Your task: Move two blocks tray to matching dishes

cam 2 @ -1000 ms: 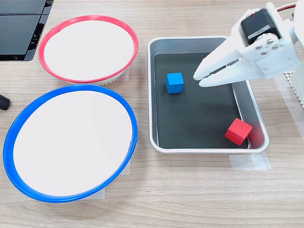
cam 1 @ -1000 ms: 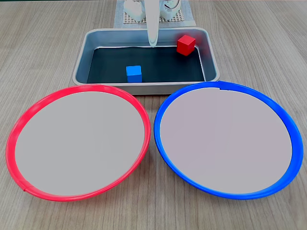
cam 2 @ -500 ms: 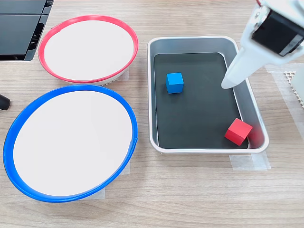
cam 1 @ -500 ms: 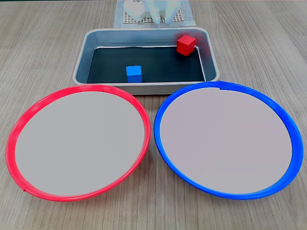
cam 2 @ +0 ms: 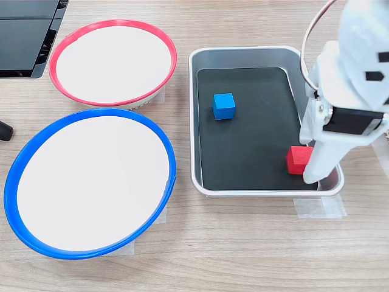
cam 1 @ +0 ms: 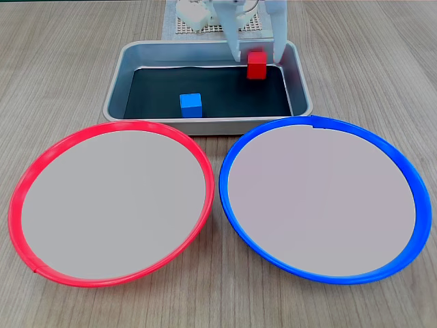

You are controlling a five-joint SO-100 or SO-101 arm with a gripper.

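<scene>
The red block [cam 1: 257, 65] sits in the tray's [cam 1: 205, 125] far right corner, seen in a fixed view. My gripper [cam 1: 257, 61] is open, and its two white fingers come down on either side of the block with small gaps. In the other fixed view one finger [cam 2: 317, 163] covers part of the red block [cam 2: 296, 160]. The blue block [cam 1: 191, 104] [cam 2: 223, 106] lies alone on the dark floor of the tray [cam 2: 193, 121]. The red-rimmed dish [cam 1: 13, 219] [cam 2: 113, 23] and the blue-rimmed dish [cam 1: 423, 212] [cam 2: 91, 112] hold nothing.
A white mesh mat [cam 1: 179, 27] lies behind the tray under the arm's base. A black device [cam 2: 24, 36] fills the corner beside the red dish. Tape [cam 2: 319, 207] holds the tray down. The two dishes nearly touch each other.
My gripper swung from the middle of the tray to the red block's corner, opened, and came down astride the block. The red block now sits squarer and slightly shifted.
</scene>
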